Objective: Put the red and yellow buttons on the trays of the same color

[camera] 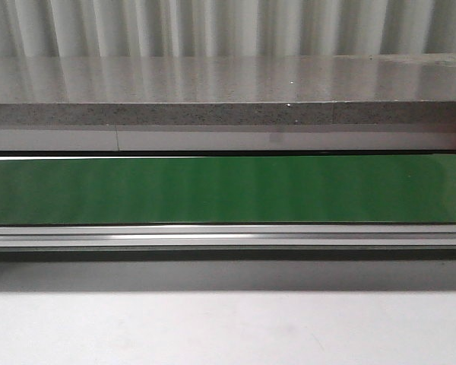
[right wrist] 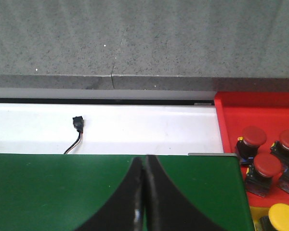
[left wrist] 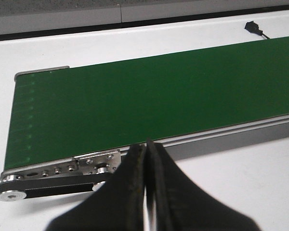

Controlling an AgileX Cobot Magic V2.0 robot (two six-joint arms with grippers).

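In the right wrist view a red tray (right wrist: 231, 115) holds several red buttons (right wrist: 254, 136) on black bases. A yellow button (right wrist: 283, 215) shows at the picture's corner, close below the red tray; it rests on a yellow tray, partly cut off by the frame. My right gripper (right wrist: 145, 158) is shut and empty, hovering over the green belt (right wrist: 48, 192). My left gripper (left wrist: 146, 144) is shut and empty too, near the front rail of the green belt (left wrist: 135, 101). The front view shows the bare belt (camera: 228, 190) and a bit of something red at the right edge; neither gripper appears there.
A small black plug with a wire (right wrist: 78, 124) lies on the white surface behind the belt; the same plug (left wrist: 253, 27) shows in the left wrist view. The belt's metal end roller and bracket (left wrist: 58, 171) sit near my left gripper. A grey stone ledge (camera: 228, 91) runs along the back.
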